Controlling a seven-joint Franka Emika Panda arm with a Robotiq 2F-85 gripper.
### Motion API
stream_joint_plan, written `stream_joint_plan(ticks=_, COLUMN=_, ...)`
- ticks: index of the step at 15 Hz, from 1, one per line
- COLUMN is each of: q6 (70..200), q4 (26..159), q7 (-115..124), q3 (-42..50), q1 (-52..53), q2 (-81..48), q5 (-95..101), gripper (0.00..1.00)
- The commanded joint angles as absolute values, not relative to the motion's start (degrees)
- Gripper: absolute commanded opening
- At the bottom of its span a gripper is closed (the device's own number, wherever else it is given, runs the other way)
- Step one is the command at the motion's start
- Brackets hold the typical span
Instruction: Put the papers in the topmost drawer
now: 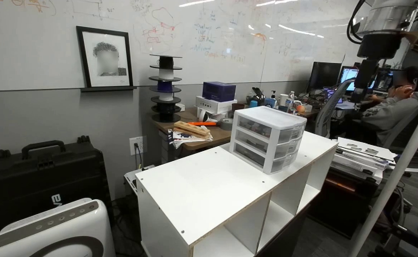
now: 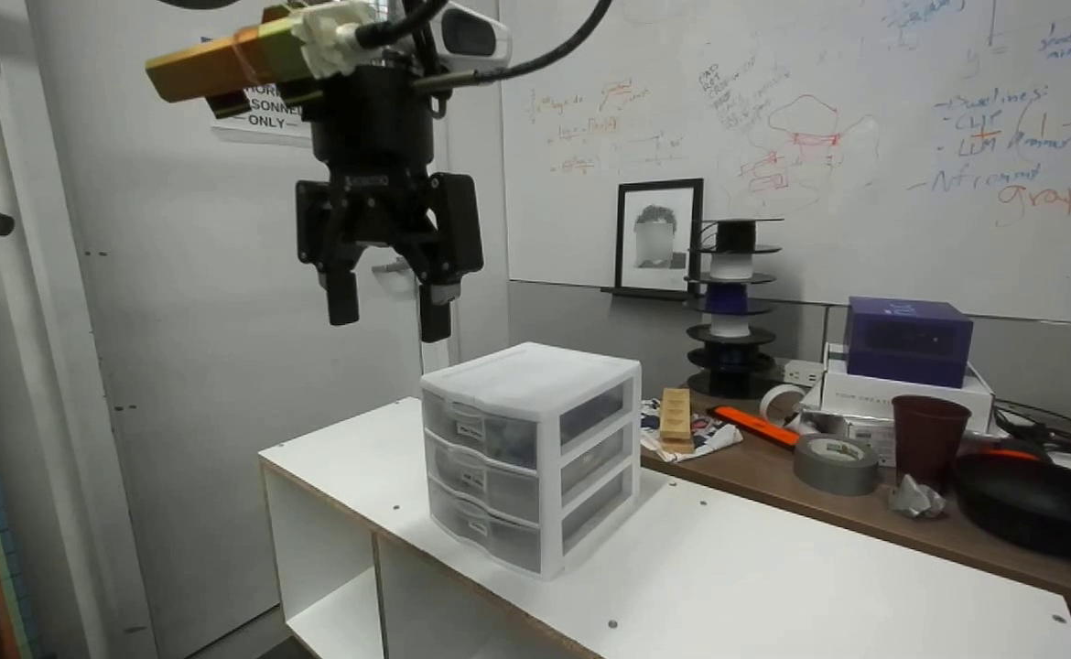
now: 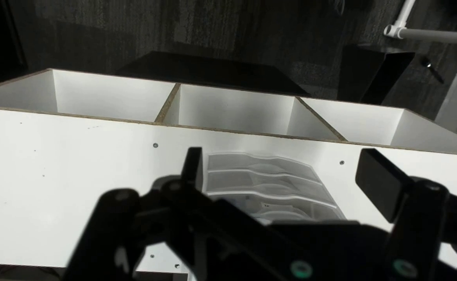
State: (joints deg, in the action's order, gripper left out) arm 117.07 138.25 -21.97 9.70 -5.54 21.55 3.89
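The small white drawer unit stands upright on a white shelf; it also shows in an exterior view. Its topmost drawer looks shut, with small things dimly visible inside. In the wrist view the topmost drawer front is partly covered by my gripper. I cannot pick out the thin white papers; whether any lie on the unit's white top cannot be told. My gripper is open and empty, pointing down, above the unit's drawer-front side and apart from it. It also shows in the wrist view and an exterior view.
The white shelf has open compartments below. Behind it, a brown desk bears tape, boxes, a cup and a black pan. A thick messy paper stack lies beyond the shelf's end. A white pole and seated people are near.
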Motion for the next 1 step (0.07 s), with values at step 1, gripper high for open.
stream_joint_plan(ticks=1, q6=116.95, q4=138.16, q7=-21.86, q3=9.96, q1=-5.24, q2=21.52, q5=3.99, gripper=1.00)
